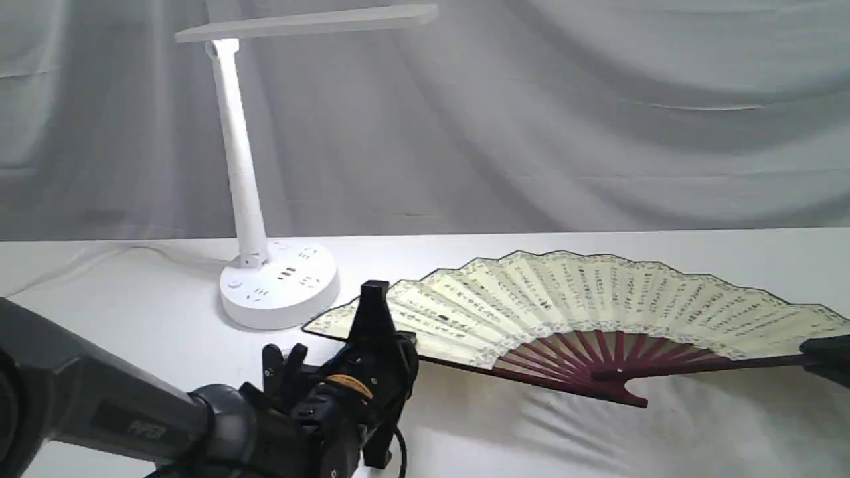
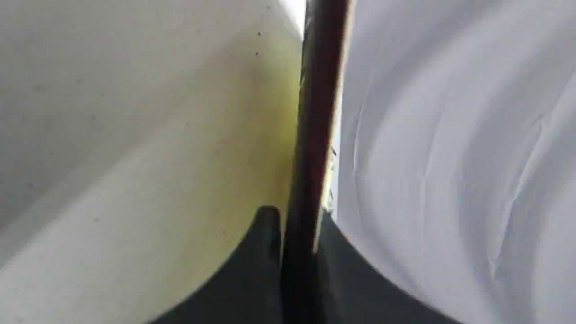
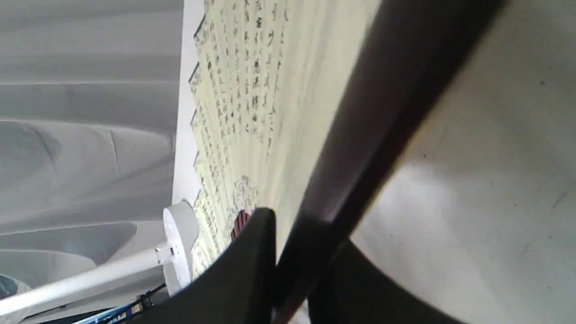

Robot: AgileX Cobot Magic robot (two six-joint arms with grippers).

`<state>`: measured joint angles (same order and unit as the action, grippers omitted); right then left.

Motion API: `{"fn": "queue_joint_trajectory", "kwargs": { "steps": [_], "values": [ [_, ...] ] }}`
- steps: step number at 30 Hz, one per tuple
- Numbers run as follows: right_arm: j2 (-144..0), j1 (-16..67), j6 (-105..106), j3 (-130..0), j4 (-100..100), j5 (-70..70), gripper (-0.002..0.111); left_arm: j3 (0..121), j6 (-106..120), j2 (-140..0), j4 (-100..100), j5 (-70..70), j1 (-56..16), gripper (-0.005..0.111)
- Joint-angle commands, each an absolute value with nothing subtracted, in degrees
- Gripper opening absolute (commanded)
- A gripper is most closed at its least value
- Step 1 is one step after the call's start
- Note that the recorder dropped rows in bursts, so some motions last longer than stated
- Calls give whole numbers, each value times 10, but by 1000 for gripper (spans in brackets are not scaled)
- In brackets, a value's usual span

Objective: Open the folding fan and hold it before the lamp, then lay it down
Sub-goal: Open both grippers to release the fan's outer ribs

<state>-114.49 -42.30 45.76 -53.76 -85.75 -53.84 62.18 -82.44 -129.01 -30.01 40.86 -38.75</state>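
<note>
Cream calligraphed folding fan (image 1: 597,292) was open at bench (image 1: 166,345) level beside white plastic desk lamp (image 1: 247,199). The left gripper (image 2: 294,225) and right gripper (image 3: 306,234) clamped its maroon guards (image 2: 315,112). Release judged outstanding.

White table (image 1: 505,438): lamp (image 1: 279,289) standing left; folding fan (image 1: 597,292) spread right, contact unclear.

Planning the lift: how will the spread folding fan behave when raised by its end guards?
The folding fan probably lifts light: thin paper leaf on slim ribs. Its pleated leaf may sag between the guards. The left gripper and right gripper pinch narrow guards, so it might twist.
</note>
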Motion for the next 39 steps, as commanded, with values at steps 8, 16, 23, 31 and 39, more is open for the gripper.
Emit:
{"fn": "queue_joint_trajectory", "kwargs": {
  "steps": [8,16,23,31,39],
  "values": [
    [-1183,-434,535,-538,-889,-459,5,623,-837,-1307,-354,471,-377,12],
    [-1188,-434,559,-538,-904,-470,38,623,-837,-1307,-333,480,-377,32],
    [-1188,-434,561,-538,-890,-493,59,623,-837,-1306,-274,482,-377,53],
    [-1132,-434,449,-538,-752,-431,59,623,-838,-1292,-228,499,-370,53],
    [-1062,-431,350,-538,-654,-425,57,623,-837,-1220,-130,280,-330,53]
  ]
}}
